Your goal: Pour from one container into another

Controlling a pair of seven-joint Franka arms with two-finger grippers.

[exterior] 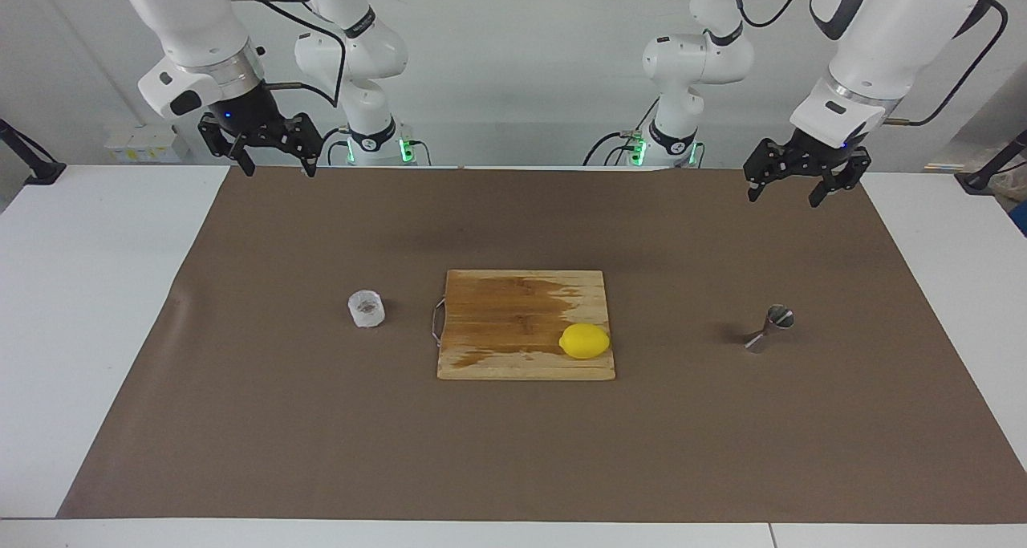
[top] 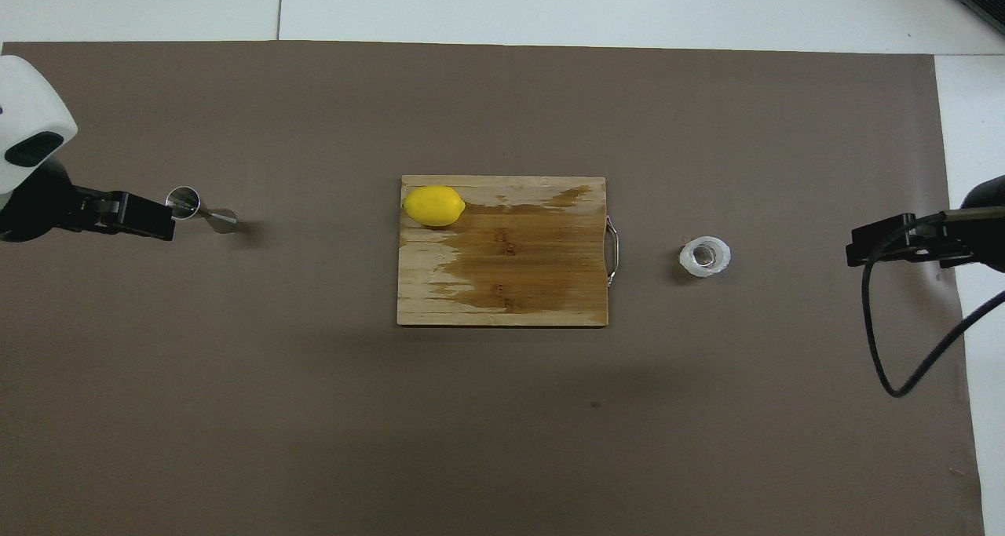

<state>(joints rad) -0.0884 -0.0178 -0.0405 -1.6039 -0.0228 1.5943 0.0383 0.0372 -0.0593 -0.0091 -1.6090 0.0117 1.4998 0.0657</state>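
both tools, left tool (exterior: 784, 187) and right tool (exterior: 274, 161), fingers apart, empty, above the mat (exterior: 513, 452)

We see the small clear whitish plastic cup (exterior: 367, 308) standing upright on the brown mat toward the right arm's end of the table, with a little brownish content at its bottom. We find the shiny steel hourglass-shaped jigger (exterior: 769, 327) well apart from it, toward the left arm's end; it stands upright on one cone, its narrow waist plain, its upper cone open.
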